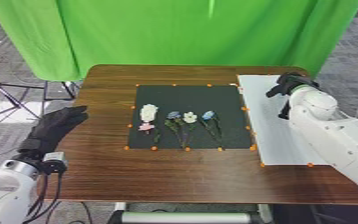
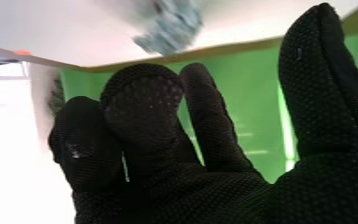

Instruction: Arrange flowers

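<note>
We've got the flowers on the black mat, mid-worktop: long white flower [image 1: 149,112] near the left edge, pink flower [image 1: 146,127] just nearer us, green stem [image 1: 158,136] towards the near left corner. Middle of the mat: blue-violet flower [image 1: 173,115] beside a white bloom [image 1: 190,117], their stems running towards the near edge. Blue flower [image 1: 208,115] sits between that bloom and the right edge, stems also towards the near edge. Orange marks line the black mat [image 1: 220,97]. To its right, white board [image 1: 278,145] along the right side of the worktop. Our right hand [image 1: 291,84] is over the board's far part, by its far right corner; fingers loosely extended, thumb well apart. Right wrist view gives us a blurred pale blue-grey piece [image 2: 171,27] beyond the fingers; looks like a flower, can't tell whether it touches the hand. Our left hand [image 1: 58,125] is open, fingers straight and together, tips at the left edge of the brown worktop [image 1: 104,175]. Green curtain [image 1: 193,35] behind the far edge, black stand [image 1: 14,102] on the floor off to the left.
</note>
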Tool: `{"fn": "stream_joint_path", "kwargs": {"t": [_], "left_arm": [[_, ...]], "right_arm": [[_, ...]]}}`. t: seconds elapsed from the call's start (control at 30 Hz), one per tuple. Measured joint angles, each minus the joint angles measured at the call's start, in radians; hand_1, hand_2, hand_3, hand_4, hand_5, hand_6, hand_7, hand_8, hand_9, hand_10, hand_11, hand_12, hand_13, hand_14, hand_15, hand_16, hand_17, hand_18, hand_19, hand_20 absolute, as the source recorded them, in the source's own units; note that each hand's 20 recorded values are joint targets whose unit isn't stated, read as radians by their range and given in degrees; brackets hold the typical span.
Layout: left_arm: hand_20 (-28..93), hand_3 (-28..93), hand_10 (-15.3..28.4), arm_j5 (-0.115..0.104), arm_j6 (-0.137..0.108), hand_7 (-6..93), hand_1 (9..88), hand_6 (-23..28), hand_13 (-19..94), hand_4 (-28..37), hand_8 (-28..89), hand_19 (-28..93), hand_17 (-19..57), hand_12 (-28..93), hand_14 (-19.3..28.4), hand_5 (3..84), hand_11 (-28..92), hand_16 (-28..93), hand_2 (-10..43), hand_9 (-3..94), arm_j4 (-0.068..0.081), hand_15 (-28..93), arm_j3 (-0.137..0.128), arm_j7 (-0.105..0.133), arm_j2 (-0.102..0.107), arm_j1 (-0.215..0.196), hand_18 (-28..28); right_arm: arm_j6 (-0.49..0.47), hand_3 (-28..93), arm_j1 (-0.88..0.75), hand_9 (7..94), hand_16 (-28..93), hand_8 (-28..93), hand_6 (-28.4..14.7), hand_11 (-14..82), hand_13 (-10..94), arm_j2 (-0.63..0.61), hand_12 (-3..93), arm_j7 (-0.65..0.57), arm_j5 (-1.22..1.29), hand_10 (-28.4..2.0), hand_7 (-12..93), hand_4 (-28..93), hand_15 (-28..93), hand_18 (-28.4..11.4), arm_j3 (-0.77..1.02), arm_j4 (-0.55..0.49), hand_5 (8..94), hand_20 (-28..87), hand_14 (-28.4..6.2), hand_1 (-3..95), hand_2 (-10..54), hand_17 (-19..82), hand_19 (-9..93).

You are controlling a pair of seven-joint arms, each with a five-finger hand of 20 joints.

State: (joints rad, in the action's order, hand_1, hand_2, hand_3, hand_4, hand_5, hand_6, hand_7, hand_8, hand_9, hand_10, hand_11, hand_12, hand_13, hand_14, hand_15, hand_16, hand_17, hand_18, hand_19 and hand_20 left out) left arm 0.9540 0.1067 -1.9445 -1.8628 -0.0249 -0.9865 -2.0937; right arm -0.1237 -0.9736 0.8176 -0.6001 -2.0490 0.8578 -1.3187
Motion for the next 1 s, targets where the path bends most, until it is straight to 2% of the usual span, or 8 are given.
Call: {"fn": "stream_joint_path", "kwargs": {"t": [0.2,0.27,0.33,0.4,0.47,0.63,0.83,1.0], "left_arm": [[13,60,14.1,0.0,0.002,11.9,26.8,3.9,29,-19.2,-6,4,1.2,10,16.0,44.9,17,2,2.2,42.7,0.0,7,-0.001,-0.004,0.0,0.0,9.9],[13,60,14.1,0.0,0.004,11.9,26.7,3.9,29,-19.1,-6,4,1.2,10,16.0,44.9,17,2,2.2,42.7,0.0,7,-0.001,-0.005,0.0,0.0,9.9],[13,60,14.1,0.0,0.005,11.8,26.8,4.0,29,-19.2,-6,4,1.2,10,16.0,44.9,17,2,2.3,42.7,0.0,7,-0.001,-0.006,0.0,0.001,9.9],[13,60,14.1,0.0,0.006,11.8,26.7,4.0,29,-19.2,-6,4,1.2,10,15.9,44.9,17,2,2.3,42.7,0.0,7,-0.001,-0.007,0.0,0.002,9.8],[13,60,14.0,0.0,0.007,11.8,26.7,4.0,29,-19.2,-6,4,1.2,10,15.9,44.9,17,2,2.3,42.7,0.0,7,-0.001,-0.008,0.0,0.003,9.8],[13,60,14.1,0.001,0.009,11.7,26.7,4.0,29,-19.2,-6,4,1.2,10,15.9,44.9,17,2,2.4,42.7,0.0,7,-0.001,-0.01,0.0,0.003,9.9],[13,60,14.1,0.001,0.009,11.8,26.8,4.0,29,-19.3,-6,4,1.2,10,15.9,44.8,17,2,2.4,42.7,-0.001,7,-0.003,-0.01,-0.004,0.001,9.8],[13,61,14.1,0.001,0.008,11.6,26.6,4.1,29,-19.3,-6,5,1.2,10,15.9,44.8,17,2,2.4,42.7,-0.003,7,-0.01,-0.011,-0.004,-0.002,9.9]], "right_arm": [[-0.016,64,-0.037,42.1,22,-6,-0.8,4.7,83,-0.002,11.9,-0.005,-0.002,-16.5,9,-17,67,-16.2,0.02,0.009,42.5,57,-4.1,35.6,-9.5,57,93],[-0.015,65,-0.048,48.1,22,-7,-0.1,6.2,84,-0.001,12.8,-0.005,-0.002,-15.2,11,-18,67,-16.0,0.02,0.012,46.0,57,-3.8,38.4,-9.5,58,93],[0.0,65,-0.055,57.8,22,-8,-0.1,8.3,87,-0.002,14.1,-0.005,-0.002,-13.0,14,-18,66,-15.6,0.017,0.012,51.9,58,-3.2,42.7,-9.5,61,93],[0.043,65,-0.055,68.4,23,-9,0.6,11.6,90,-0.003,15.5,-0.005,-0.003,-12.9,17,-18,64,-14.7,0.009,0.012,59.4,59,-1.9,47.3,-9.5,63,93],[0.098,59,-0.055,73.6,24,2,-0.3,13.3,92,-0.005,17.6,-0.005,-0.003,-12.7,19,-19,64,-14.2,-0.004,0.012,65.4,60,-1.3,54.2,-9.5,65,93],[0.185,56,-0.051,83.8,24,7,-0.1,7.1,93,-0.012,30.4,-0.002,-0.004,-11.8,24,-17,65,-13.4,-0.042,0.012,74.8,62,-0.2,62.2,-9.5,67,93],[0.192,56,-0.057,86.4,25,6,-0.3,5.8,94,-0.034,33.6,0.0,-0.001,-10.7,24,-18,66,-12.9,-0.058,-0.021,77.0,63,0.5,63.4,-9.5,68,93],[0.208,56,-0.086,87.1,25,6,-0.6,5.8,94,-0.081,34.0,-0.003,0.052,-11.2,24,-18,67,-12.8,-0.042,-0.123,77.9,64,0.6,63.5,-9.5,69,93]]}}
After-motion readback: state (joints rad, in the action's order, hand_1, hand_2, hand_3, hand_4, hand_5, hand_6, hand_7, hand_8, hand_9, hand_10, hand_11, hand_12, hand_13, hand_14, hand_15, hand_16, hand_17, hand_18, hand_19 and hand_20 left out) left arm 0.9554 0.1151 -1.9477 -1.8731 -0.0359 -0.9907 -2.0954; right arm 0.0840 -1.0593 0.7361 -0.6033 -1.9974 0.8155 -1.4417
